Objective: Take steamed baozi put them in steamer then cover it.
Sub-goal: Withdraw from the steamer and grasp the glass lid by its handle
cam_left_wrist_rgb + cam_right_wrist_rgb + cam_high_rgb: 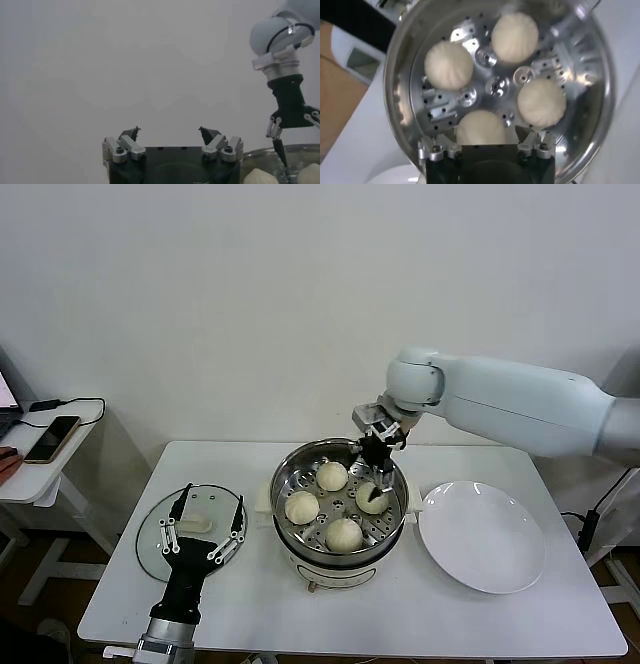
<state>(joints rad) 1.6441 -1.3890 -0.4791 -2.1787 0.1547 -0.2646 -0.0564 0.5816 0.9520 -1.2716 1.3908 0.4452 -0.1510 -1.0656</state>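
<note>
1. Far left in the head view we see a side table [40, 469] with a phone [52, 439] lying on it.
2. The cover [160, 534], clear glass with a metal rim and a cream handle, lies flat on the white table [250, 609] left of the steamer; nothing is on it.
3. The left gripper [205, 529] hangs over the cover, jaws spread wide, well clear of the handle. The left wrist view shows the same gripper [170, 134] with its tips well apart and nothing between them.
4. The steamer [290, 474], a shiny steel pot on a white base, sits mid-table, uncovered. On its perforated tray are four steamed baozi [302, 507], smooth, round, cream-white, spread around the centre and apart from each other.
5. The right gripper [374, 482] reaches down into the pot at the right-hand bun. The right wrist view puts the right gripper [487, 132] astride that bun, jaws apart on either side; whether they touch it we cannot tell.
6. The right wrist view shows the tray holes and centre fittings of the steamer [592, 65] from above.
7. Right of the steamer, a flat white plate [482, 536] holds nothing.
</note>
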